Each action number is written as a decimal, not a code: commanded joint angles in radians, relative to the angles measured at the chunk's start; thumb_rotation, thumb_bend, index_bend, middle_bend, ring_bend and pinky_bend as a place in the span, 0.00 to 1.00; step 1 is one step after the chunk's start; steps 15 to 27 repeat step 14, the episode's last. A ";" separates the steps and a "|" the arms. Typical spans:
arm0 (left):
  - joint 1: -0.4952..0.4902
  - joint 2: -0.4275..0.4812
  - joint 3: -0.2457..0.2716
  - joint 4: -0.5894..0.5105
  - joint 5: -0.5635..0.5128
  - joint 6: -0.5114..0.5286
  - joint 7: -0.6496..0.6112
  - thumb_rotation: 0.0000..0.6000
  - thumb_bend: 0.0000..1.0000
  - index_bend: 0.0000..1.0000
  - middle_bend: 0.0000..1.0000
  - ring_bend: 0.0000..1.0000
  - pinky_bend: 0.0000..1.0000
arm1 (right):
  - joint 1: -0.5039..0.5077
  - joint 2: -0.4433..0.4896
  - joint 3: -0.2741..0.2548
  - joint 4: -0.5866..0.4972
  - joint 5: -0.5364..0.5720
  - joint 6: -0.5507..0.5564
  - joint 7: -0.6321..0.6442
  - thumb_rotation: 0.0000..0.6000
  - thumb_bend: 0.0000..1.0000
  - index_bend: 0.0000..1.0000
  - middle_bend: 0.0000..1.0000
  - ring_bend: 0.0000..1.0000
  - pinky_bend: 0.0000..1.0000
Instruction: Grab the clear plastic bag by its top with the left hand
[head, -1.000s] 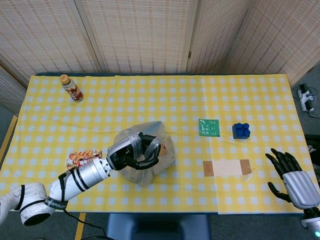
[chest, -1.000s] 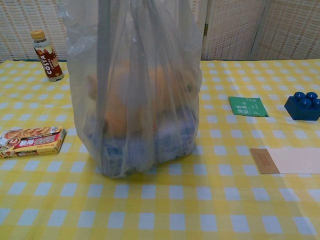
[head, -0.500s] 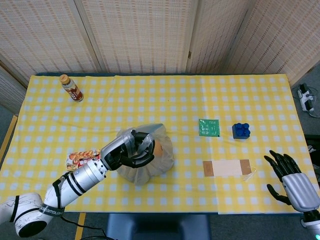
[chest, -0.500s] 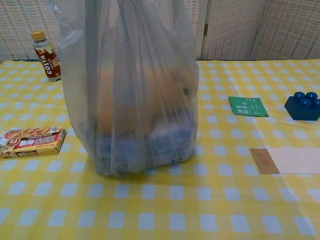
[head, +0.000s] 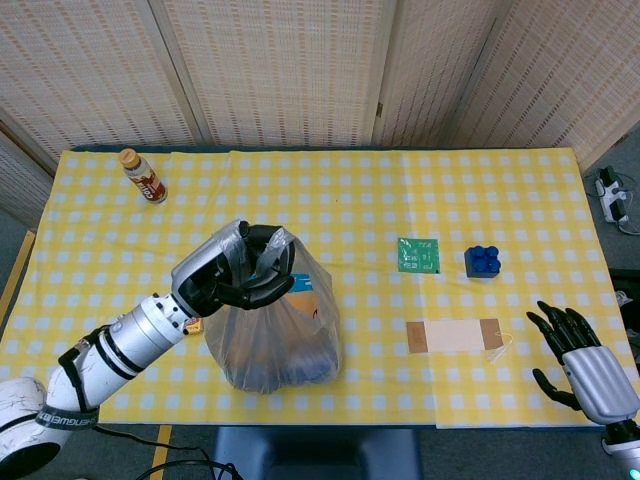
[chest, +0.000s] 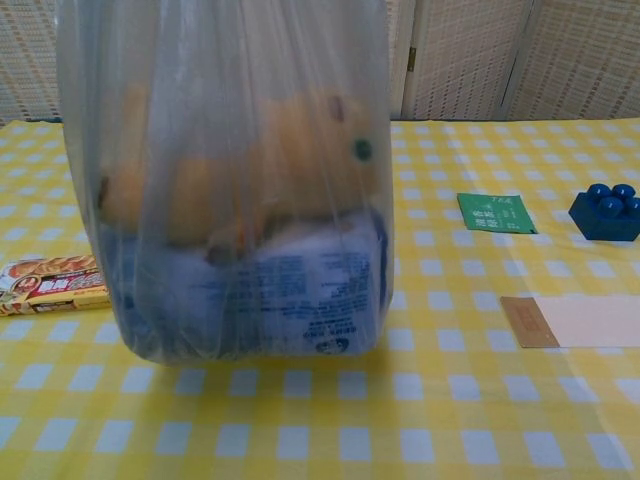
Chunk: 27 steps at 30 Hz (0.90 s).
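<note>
The left hand (head: 238, 272) had its fingers (head: 262, 262) bunched tight around the gathered top of the clear plastic bag (head: 275, 335), which hung over the yellow checked table (head: 330, 200), its contents sagging at the bottom. The right hand (head: 583, 362) rested idle, fingers spread, holding nothing.

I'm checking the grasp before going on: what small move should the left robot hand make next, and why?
Probably hold steady, or lift only slightly. The left robot hand already grips the gathered top of the clear plastic bag, which hangs full and bulging; the chest view suggests its bottom sits well above the yellow checked tablecloth.
</note>
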 joint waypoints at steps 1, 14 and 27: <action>-0.007 0.120 -0.122 -0.016 -0.069 -0.051 -0.055 1.00 0.72 0.80 1.00 0.99 1.00 | 0.003 -0.002 0.001 -0.003 0.002 -0.006 -0.006 1.00 0.41 0.00 0.00 0.00 0.00; 0.025 0.152 -0.186 -0.039 -0.163 -0.125 0.028 1.00 0.72 0.80 1.00 1.00 1.00 | 0.016 -0.006 0.002 -0.011 -0.004 -0.020 -0.013 1.00 0.41 0.00 0.00 0.00 0.00; 0.025 0.152 -0.186 -0.039 -0.163 -0.125 0.028 1.00 0.72 0.80 1.00 1.00 1.00 | 0.016 -0.006 0.002 -0.011 -0.004 -0.020 -0.013 1.00 0.41 0.00 0.00 0.00 0.00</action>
